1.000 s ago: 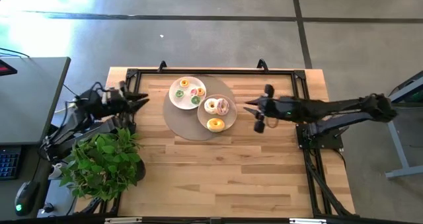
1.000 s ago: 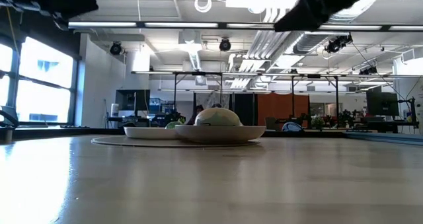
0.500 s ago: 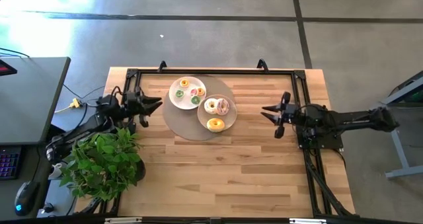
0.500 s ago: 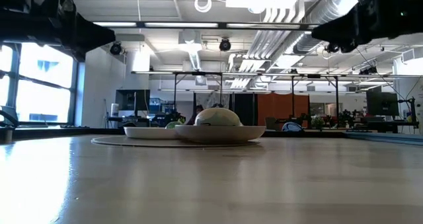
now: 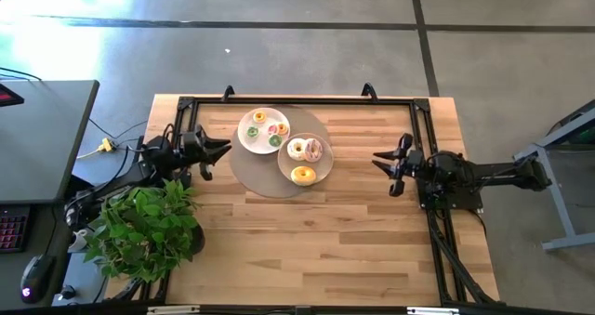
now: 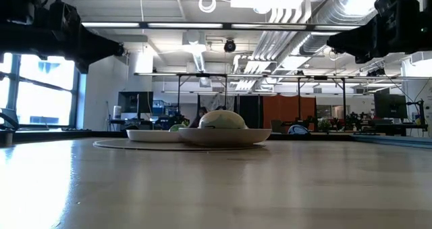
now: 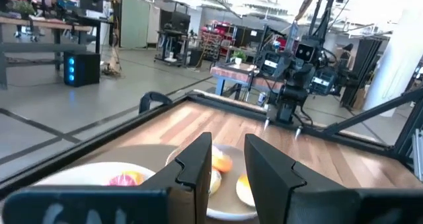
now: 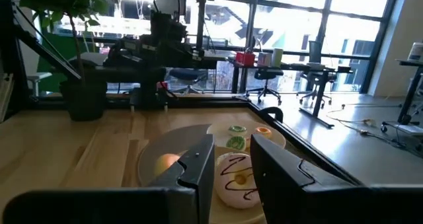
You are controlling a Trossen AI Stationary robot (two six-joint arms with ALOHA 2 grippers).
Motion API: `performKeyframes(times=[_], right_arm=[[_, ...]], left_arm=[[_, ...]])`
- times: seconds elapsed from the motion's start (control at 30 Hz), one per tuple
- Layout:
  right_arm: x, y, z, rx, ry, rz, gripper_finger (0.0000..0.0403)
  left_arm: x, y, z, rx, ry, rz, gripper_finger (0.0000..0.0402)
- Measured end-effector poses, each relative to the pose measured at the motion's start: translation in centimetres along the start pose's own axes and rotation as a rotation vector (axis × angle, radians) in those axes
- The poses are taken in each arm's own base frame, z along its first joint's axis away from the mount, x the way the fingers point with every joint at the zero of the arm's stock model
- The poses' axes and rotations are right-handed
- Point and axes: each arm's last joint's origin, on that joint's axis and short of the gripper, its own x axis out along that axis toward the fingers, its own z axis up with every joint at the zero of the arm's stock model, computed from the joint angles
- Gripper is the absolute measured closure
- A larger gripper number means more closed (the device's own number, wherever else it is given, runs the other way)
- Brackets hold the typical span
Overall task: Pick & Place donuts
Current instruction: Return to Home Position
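Note:
Three larger donuts, white-frosted [image 5: 297,149], pink-frosted [image 5: 313,150] and yellow [image 5: 302,175], lie on a beige plate [image 5: 321,169]. Several tiny green, orange and pink donuts [image 5: 264,129] lie on a white plate [image 5: 244,140]. Both plates sit on a round mat [image 5: 249,174]. My left gripper [image 5: 224,149] hovers open to the left of the plates, pointing at them; its wrist view [image 7: 228,161] shows the plates just ahead. My right gripper [image 5: 376,158] is open too [image 8: 232,164], in the air to the right of the beige plate, pointing at it.
A potted plant [image 5: 144,227] stands at the table's near left, close under my left arm. A black frame rail [image 5: 297,99] runs along the far edge and down both sides. Bare wood [image 5: 307,245] stretches from the mat to the near edge.
My right gripper has drawn back from the beige plate toward the table's right edge. My left gripper has come forward from the left edge toward the white plate. The donuts and plates have stayed put.

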Motion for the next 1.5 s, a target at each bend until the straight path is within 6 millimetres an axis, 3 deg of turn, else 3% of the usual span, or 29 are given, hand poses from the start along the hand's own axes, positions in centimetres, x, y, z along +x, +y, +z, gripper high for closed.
performKeyframes(times=[0.23, 1.27, 1.5], right_arm=[[0.0, 0.2, -1.4, 0.031, 0.050, 0.027, 0.0308], [0.0, 0.2, -1.8, 0.031, 0.087, 0.016, 0.0308], [0.0, -0.1, -1.8, 0.025, 0.093, -0.094, 0.0308]], left_arm=[[0.1, 0.2, -0.9, -0.009, 0.031, 0.007, 0.0312], [0.1, 0.3, -1.3, -0.011, 0.056, 0.013, 0.0312], [0.1, 0.3, -1.3, -0.011, 0.056, 0.013, 0.0312]])
